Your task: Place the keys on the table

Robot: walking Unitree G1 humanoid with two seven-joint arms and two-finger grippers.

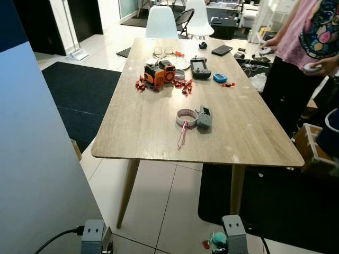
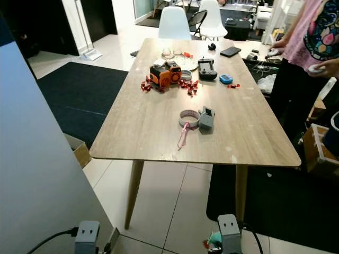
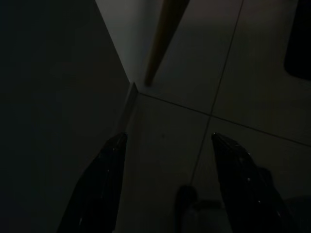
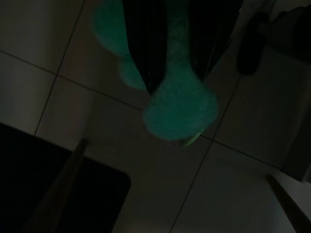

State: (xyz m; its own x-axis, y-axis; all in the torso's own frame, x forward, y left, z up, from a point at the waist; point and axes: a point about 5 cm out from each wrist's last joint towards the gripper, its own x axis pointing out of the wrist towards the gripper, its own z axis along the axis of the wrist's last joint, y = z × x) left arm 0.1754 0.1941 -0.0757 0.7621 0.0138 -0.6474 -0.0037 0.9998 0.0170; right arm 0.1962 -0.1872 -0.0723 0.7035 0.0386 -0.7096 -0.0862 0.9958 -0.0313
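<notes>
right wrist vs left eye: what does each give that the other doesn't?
Right wrist view: the right gripper seen close, fingers shut on a fuzzy green keychain, hanging above floor tiles. Left eye view: the wooden table top with a tape roll, an orange device, and a person standing at its right side. Both: the green keychain, tiled floor, a dark mat.

I see a pale wood-grain counter (image 1: 148, 127), an orange-and-black toy (image 1: 159, 73) on it, white floor tiles (image 1: 159, 211), and teal fluff (image 4: 180, 109) in my right pincer (image 4: 177, 73).
</notes>
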